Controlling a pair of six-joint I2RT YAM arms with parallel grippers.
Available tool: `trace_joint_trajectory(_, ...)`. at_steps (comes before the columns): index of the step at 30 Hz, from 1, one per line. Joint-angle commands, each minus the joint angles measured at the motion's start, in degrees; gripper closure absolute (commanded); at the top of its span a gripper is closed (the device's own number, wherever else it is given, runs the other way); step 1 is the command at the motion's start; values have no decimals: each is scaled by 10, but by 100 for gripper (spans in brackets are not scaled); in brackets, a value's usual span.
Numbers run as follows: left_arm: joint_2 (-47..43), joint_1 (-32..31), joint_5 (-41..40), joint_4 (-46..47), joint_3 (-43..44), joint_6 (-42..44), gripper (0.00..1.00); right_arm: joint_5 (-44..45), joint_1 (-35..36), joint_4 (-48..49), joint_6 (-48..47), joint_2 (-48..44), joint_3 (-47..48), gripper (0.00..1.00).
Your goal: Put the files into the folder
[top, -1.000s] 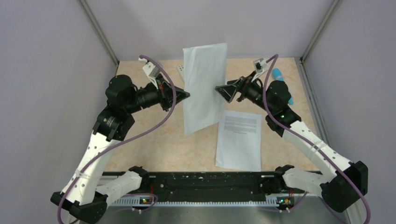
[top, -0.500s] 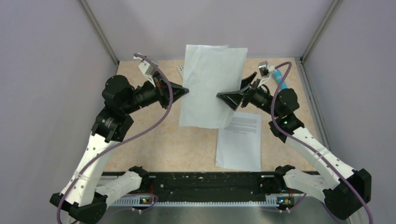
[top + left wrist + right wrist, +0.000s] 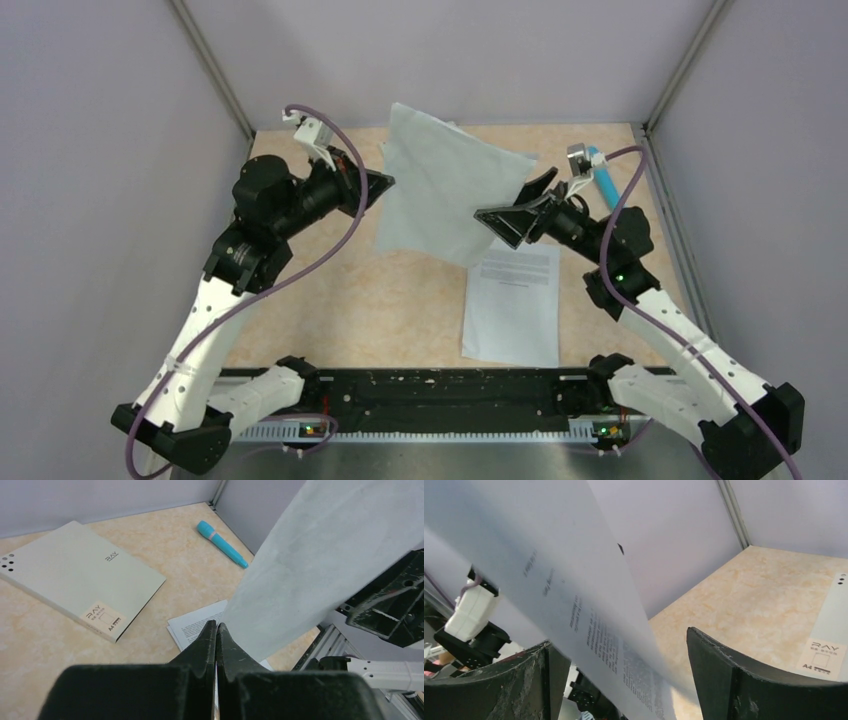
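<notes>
Thin white sheet (image 3: 445,190), limp, tight in left gripper (image 3: 388,184), between wide jaws of right gripper (image 3: 510,205).

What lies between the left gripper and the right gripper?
A white paper sheet, pinched by the left gripper, with the right gripper open around its edge; top view.

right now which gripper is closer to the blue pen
Right. The right gripper hangs open close to the blue pen, on the pen's side of the raised sheet. The left gripper is shut on that sheet's opposite edge, farther away.
</notes>
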Motion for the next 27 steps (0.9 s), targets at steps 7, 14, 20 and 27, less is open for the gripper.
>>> trace_joint_trajectory(7,-6,4,-21,31,12,-48,100,-25,-5,54,34,-25,0,23)
trace_joint_trajectory(14,13,4,38,46,18,-89,100,25,-5,-56,-23,-26,35,28)
trace_joint_trajectory(20,45,3,53,46,-11,-132,100,150,-5,-250,-75,-23,94,64)
trace_joint_trajectory(27,131,-83,-24,38,-57,-166,100,310,-5,-546,-103,-19,162,100)
